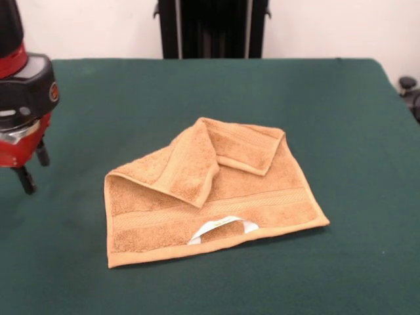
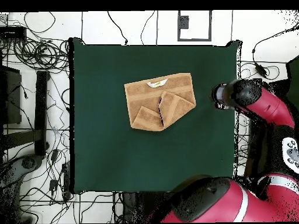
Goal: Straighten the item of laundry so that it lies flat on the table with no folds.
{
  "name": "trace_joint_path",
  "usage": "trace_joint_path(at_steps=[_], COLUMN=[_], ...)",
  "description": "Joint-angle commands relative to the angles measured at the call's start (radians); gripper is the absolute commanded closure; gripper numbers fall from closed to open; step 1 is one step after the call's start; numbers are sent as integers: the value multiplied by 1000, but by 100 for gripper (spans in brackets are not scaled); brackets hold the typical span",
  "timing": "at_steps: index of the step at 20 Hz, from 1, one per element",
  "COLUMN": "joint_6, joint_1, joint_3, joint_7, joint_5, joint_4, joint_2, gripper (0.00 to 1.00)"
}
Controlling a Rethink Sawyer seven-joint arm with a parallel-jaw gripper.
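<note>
The orange-tan towel (image 1: pixel 216 197) lies near the middle of the dark green table (image 1: pixel 328 98). Its two far corners are folded over onto its middle, and a white label (image 1: pixel 223 226) shows at its near hem. In the overhead view the towel (image 2: pixel 160 100) has its folded flaps on the side toward the robot's base, and the table (image 2: pixel 117 151) spreads wide around it. My gripper (image 1: pixel 34 169) hangs at the left edge of the front view, above the table and well clear of the towel, with its two black fingers apart and empty. It also shows in the overhead view (image 2: pixel 221 96), to the right of the towel.
The black pedestal (image 1: pixel 210 26) stands behind the table's far edge. A black knobbed object (image 1: pixel 410 92) sits off the right edge. In the overhead view the red arm (image 2: pixel 263 108) reaches in from the right, and cables (image 2: pixel 35 52) lie on the floor at the left.
</note>
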Motion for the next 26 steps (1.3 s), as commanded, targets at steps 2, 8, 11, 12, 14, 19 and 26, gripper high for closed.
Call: trace_joint_path(at_steps=[2,8,11,12,14,19,26], joint_6=[-86,-174,-216,-230,-247,-256,-330], joint_1=[81,108,112,110,109,119,130], joint_3=[108,100,97,98,97,87,88], joint_7=[-69,-17,-8,-11,-14,-4,17], joint_5=[-6,-10,-14,-17,-20,-17,-19], joint_4=[295,374,398,401,401,396,408], joint_2=[-111,-141,-141,-136,-127,-112,-78], gripper=[0,0,0,0,0,0,0])
